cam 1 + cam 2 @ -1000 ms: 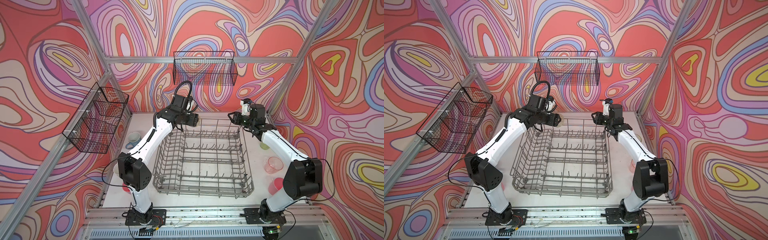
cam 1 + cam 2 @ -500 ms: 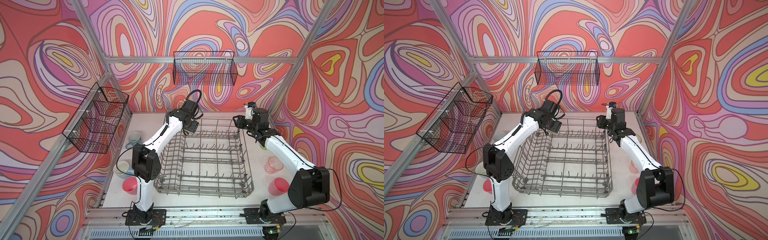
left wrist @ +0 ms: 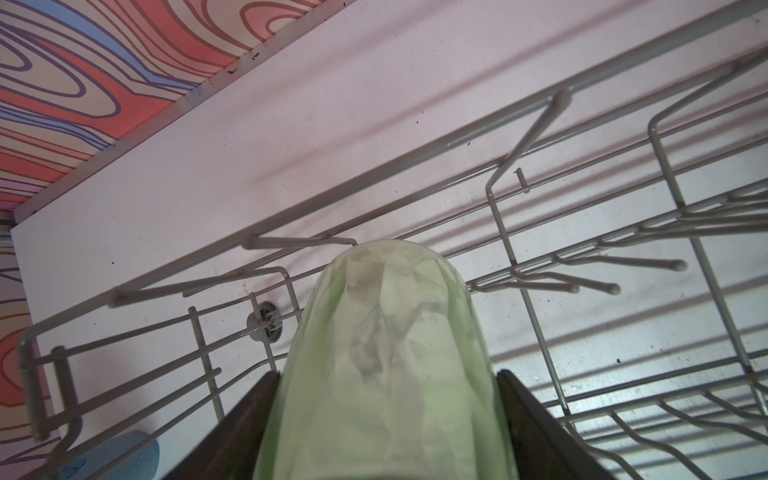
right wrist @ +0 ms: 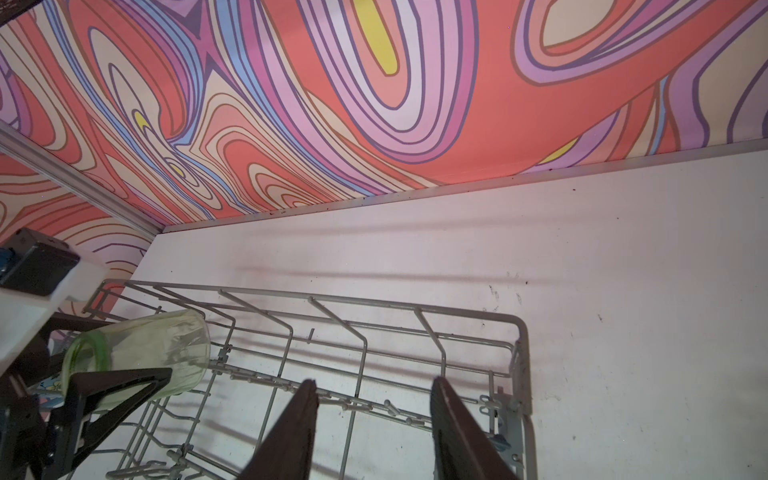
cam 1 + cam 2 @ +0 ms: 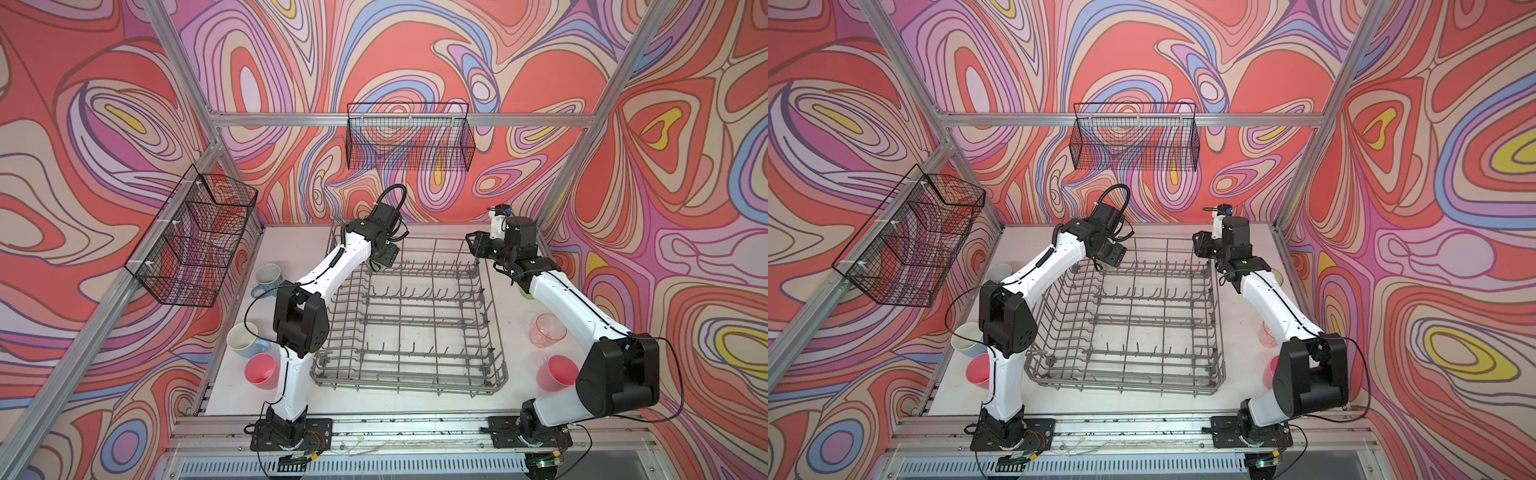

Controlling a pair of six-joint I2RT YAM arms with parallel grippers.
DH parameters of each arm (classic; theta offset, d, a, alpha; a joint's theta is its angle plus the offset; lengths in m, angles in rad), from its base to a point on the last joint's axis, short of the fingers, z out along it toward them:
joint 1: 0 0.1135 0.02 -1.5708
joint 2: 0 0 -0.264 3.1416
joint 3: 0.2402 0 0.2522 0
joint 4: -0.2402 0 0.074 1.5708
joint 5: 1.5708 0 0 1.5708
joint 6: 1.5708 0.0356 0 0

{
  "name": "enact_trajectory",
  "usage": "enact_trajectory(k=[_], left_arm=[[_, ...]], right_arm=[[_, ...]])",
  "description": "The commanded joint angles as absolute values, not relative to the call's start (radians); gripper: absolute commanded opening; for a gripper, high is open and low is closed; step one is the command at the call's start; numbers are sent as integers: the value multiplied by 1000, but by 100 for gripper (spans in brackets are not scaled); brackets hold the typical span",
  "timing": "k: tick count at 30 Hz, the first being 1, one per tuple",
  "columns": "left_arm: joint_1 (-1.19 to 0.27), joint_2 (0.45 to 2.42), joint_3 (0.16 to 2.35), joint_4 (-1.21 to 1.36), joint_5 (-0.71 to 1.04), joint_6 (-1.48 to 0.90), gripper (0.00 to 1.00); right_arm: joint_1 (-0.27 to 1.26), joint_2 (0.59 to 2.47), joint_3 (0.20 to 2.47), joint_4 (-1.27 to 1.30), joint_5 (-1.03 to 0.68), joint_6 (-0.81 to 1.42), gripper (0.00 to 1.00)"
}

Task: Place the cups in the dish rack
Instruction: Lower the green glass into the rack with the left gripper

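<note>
Since 1 second earlier, my left arm's elbow had swung in beside the dish rack (image 5: 409, 380). Rack sat mid-table. My left pincer (image 3: 384, 378) clamped 1 yellow-green tumbler (image 3: 386, 332), tipped on its side over the rack's far left corner. My right pincer (image 4: 374, 386) hung parted and empty above the far right corner. 1 pink cup (image 5: 261, 370) stood left of the rack, just beside 1 blue mug (image 5: 245, 340).

The green tumbler (image 3: 386, 374) is cut off at its mouth in the left wrist view; a second green tumbler (image 5: 526, 294) is mostly hidden by the right arm (image 5: 573, 303) (only a sliver shows).
</note>
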State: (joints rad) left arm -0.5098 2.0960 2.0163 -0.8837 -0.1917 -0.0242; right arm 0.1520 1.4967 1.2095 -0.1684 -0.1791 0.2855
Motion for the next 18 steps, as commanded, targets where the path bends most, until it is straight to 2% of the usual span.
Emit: enact_trajectory(k=[1, 18], left_arm=[[-512, 2122, 2048, -883, -201, -4, 76], [-507, 2166, 2000, -854, -193, -11, 78]], right_arm=[[156, 1505, 1220, -173, -178, 273, 46], [156, 1498, 1190, -154, -180, 272, 46]])
